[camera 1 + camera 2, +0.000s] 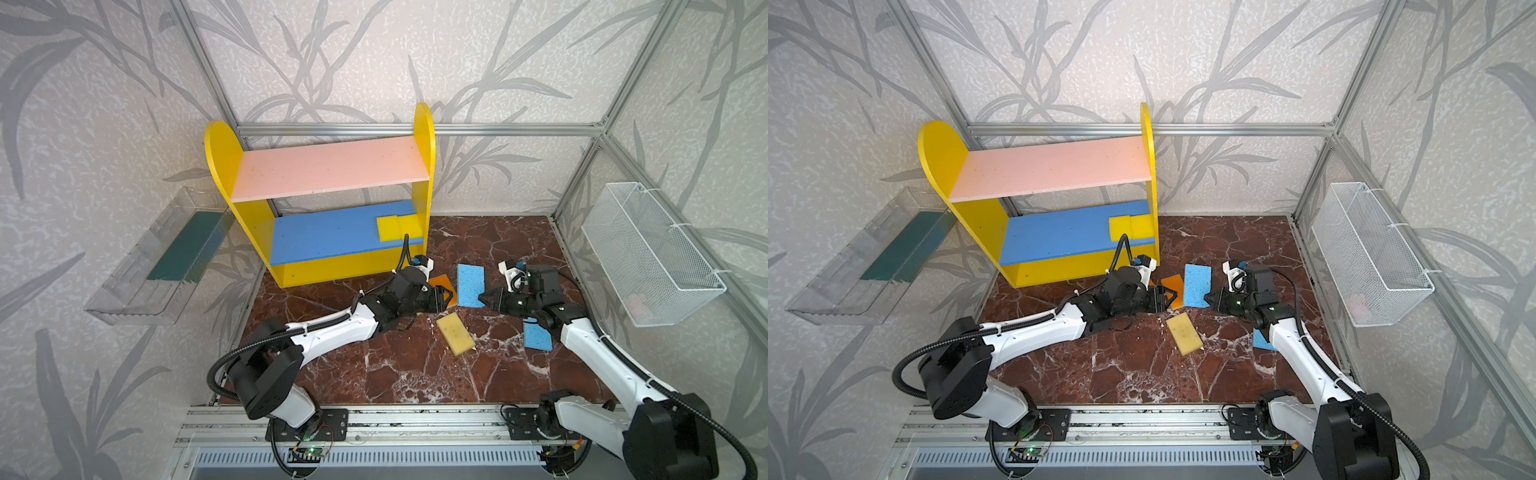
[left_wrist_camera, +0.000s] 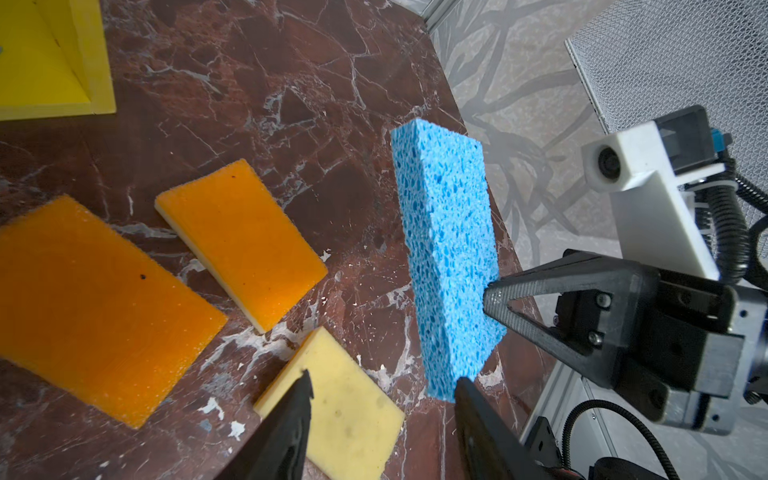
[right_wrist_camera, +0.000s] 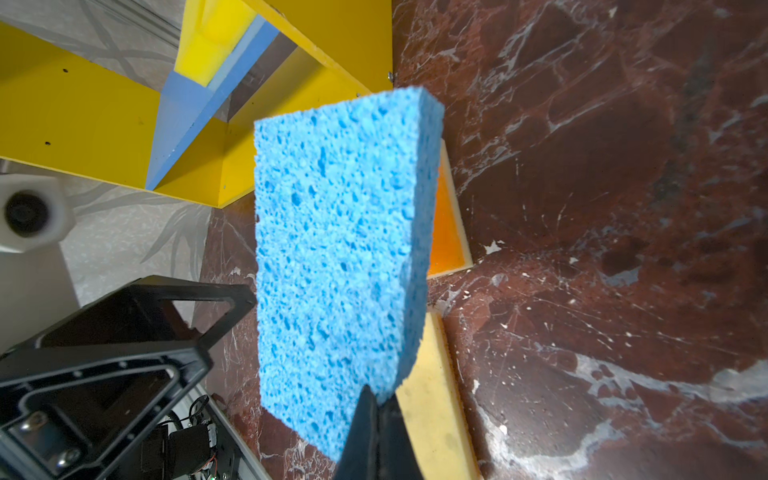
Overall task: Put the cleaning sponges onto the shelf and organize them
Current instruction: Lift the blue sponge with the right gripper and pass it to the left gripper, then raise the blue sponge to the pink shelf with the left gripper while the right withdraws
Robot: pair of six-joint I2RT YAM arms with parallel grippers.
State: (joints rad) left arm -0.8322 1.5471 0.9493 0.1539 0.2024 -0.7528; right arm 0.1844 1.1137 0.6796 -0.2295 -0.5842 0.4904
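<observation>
Frame centre: right gripper (image 1: 483,298), fingers pinching one edge of the light blue porous rectangular sponge (image 1: 471,282), holds it aloft. Left gripper (image 2: 384,376), fingers spread, should straddle its flat faces before release.

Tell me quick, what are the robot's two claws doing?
Left gripper: open, holding nothing.
Right gripper: shut on the blue sponge.

You face grey leaf-patterned wallpaper (image 1: 353,54) on the far and side walls, aluminium framing (image 1: 332,129) at their corners, and a red-brown, white-veined marble floor (image 1: 415,374). A clear tray (image 1: 124,307) hangs on the left wall, a white wire basket (image 1: 648,257) on the right.
</observation>
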